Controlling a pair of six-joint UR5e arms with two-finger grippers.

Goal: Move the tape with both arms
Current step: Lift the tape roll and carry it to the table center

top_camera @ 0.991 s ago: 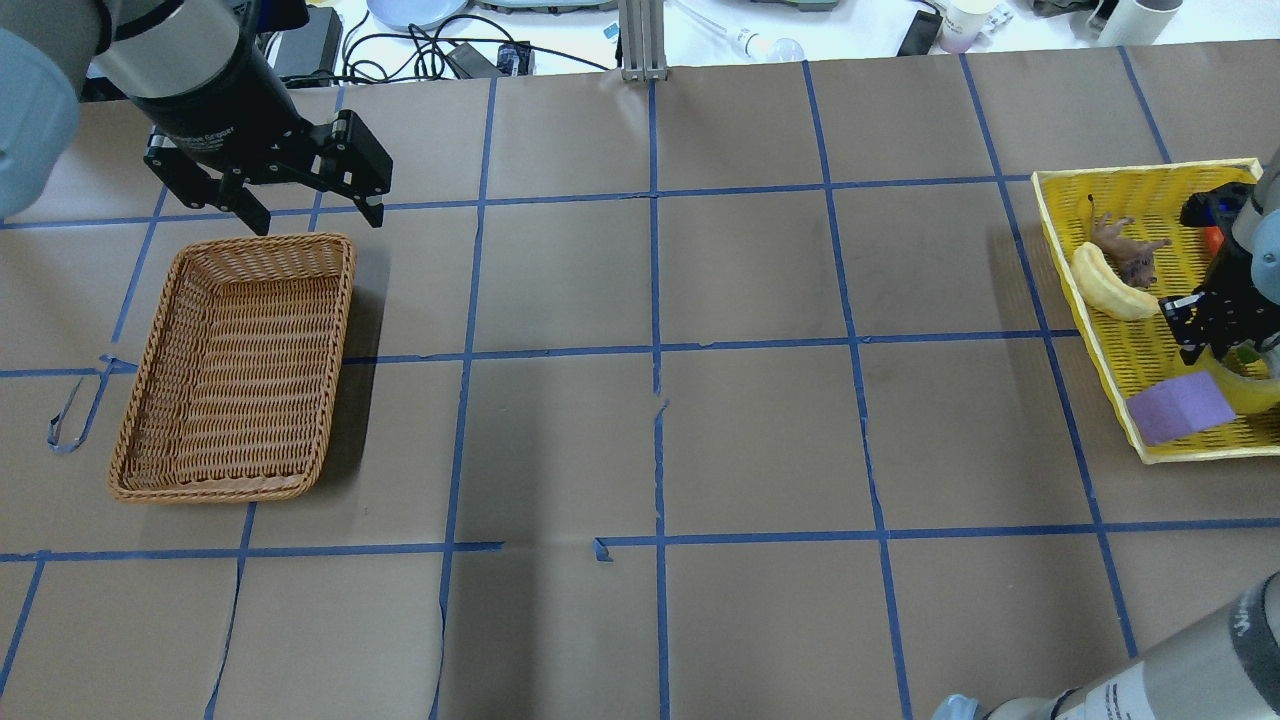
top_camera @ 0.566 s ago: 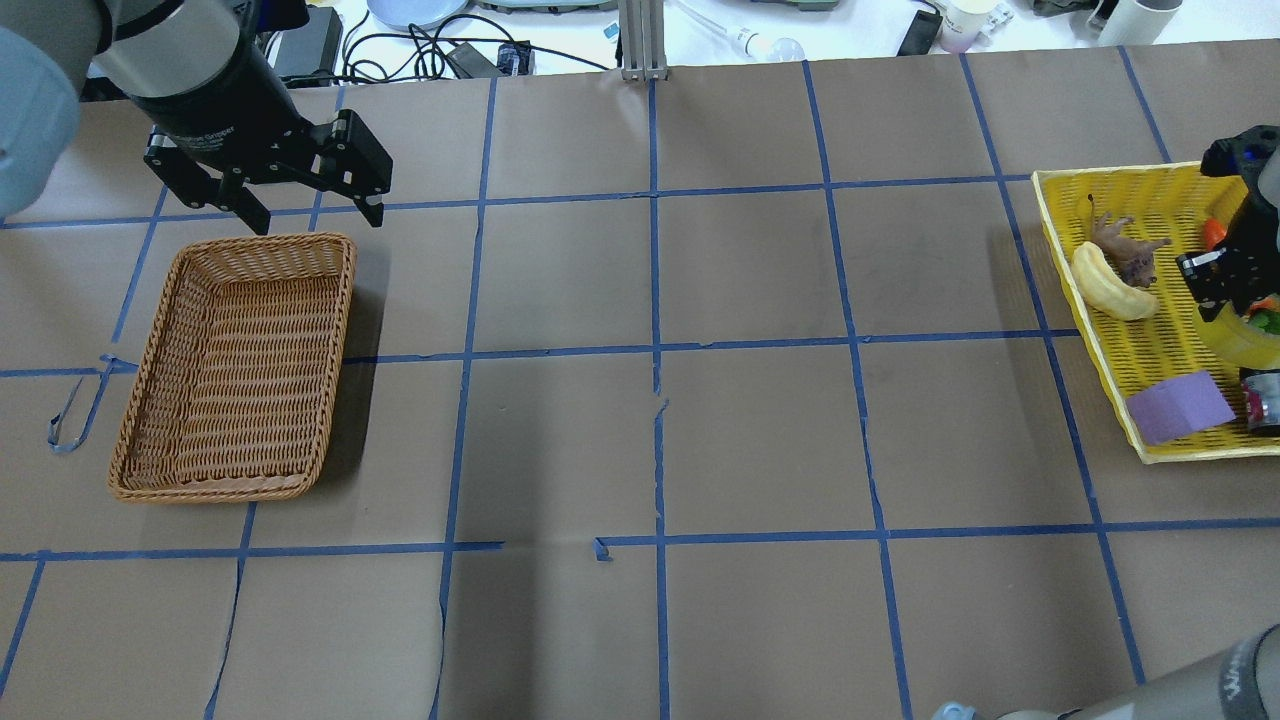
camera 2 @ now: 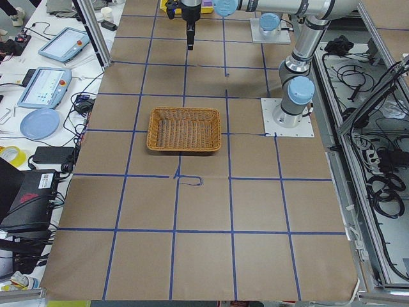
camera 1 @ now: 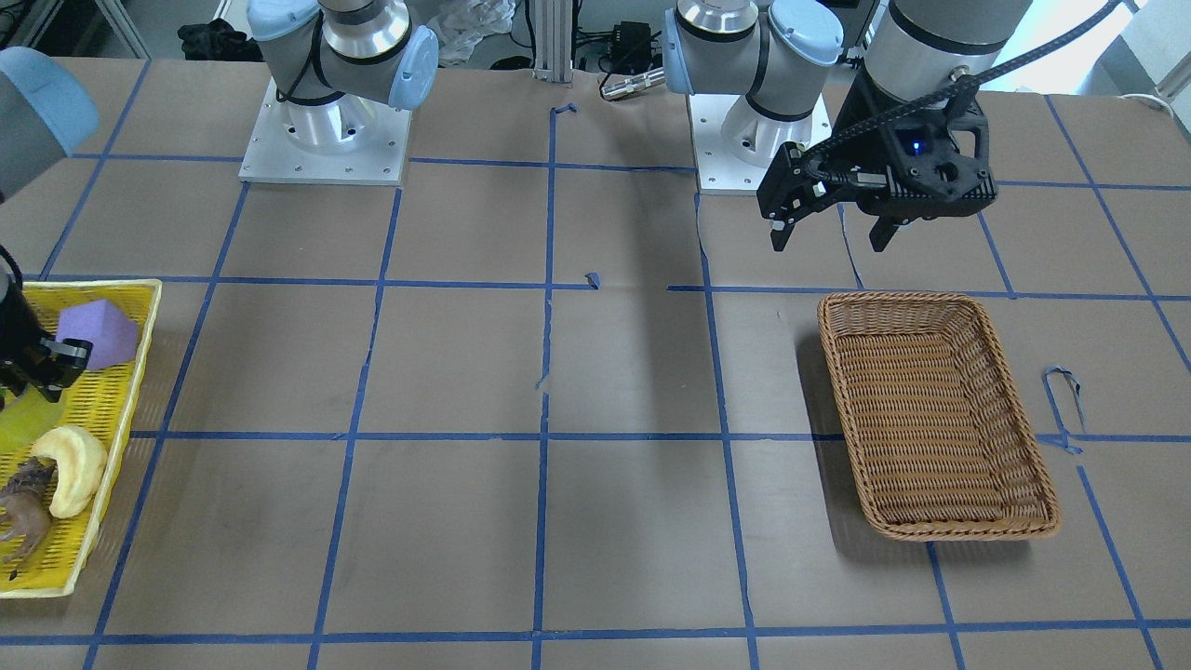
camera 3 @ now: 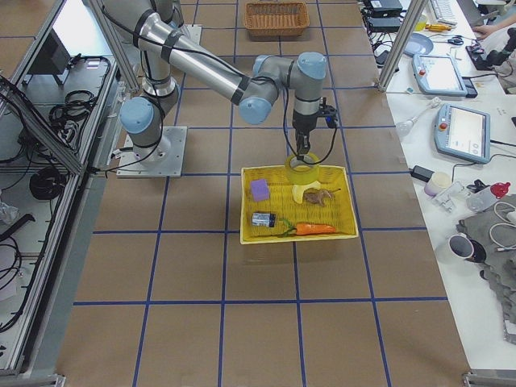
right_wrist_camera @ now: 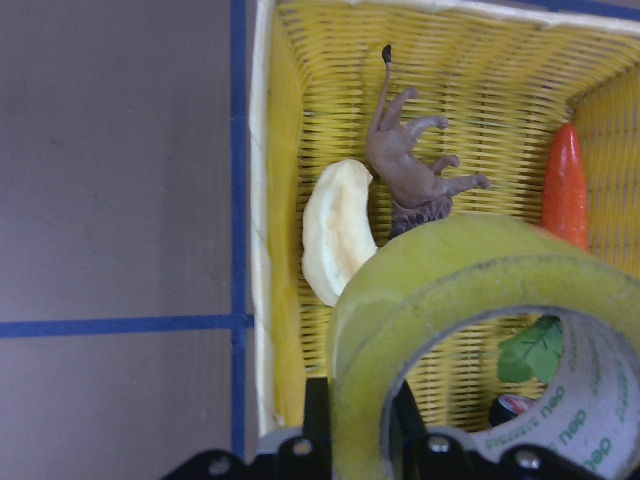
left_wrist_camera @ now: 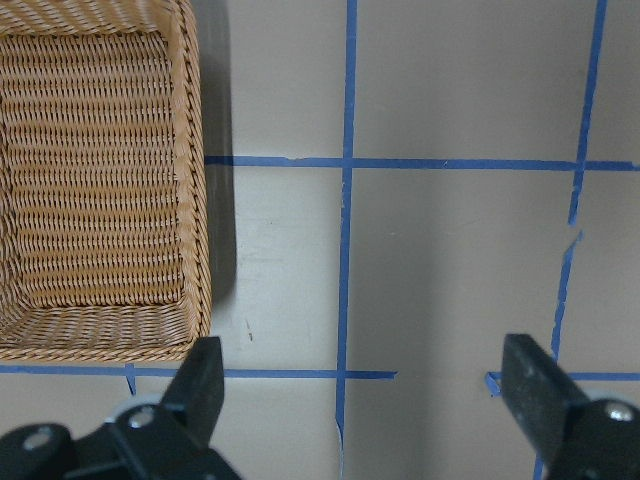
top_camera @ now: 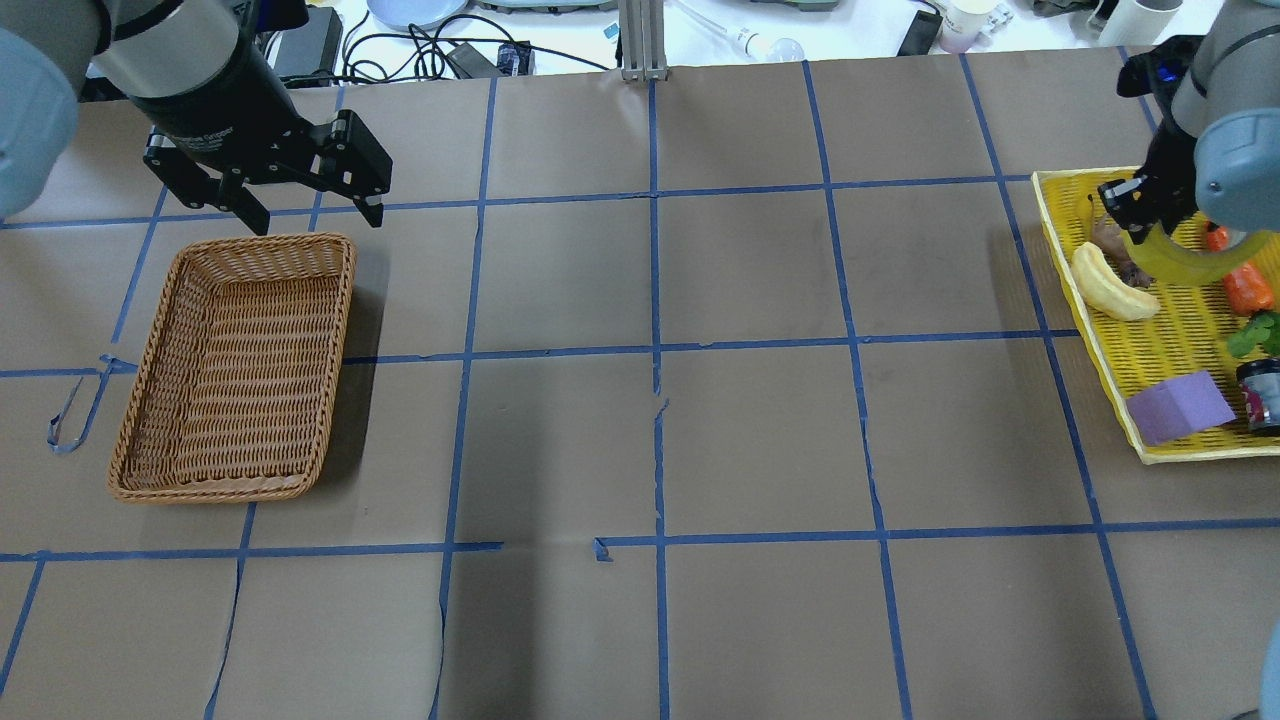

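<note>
The tape point(top_camera: 1180, 264), a thick translucent yellow roll, hangs from my right gripper point(top_camera: 1138, 212), which is shut on its wall. It is held above the far end of the yellow basket point(top_camera: 1090, 322). In the right wrist view the tape point(right_wrist_camera: 440, 300) fills the lower right, with the fingers point(right_wrist_camera: 318, 425) pinching its rim. It also shows in the exterior right view point(camera 3: 304, 169). My left gripper point(top_camera: 320, 224) is open and empty, hovering just beyond the wicker basket point(top_camera: 235, 370); its jaws stand wide apart in the left wrist view point(left_wrist_camera: 365, 378).
The yellow basket holds a pale banana, a brown animal figure point(right_wrist_camera: 415, 170), a carrot point(top_camera: 1245, 285), a purple block point(top_camera: 1180, 405) and a small jar point(top_camera: 1262, 395). Blue tape lines grid the brown table. Cables and clutter lie past the far edge.
My right gripper has risen with the tape and moved toward the far end of the yellow basket. The left arm has not moved.
</note>
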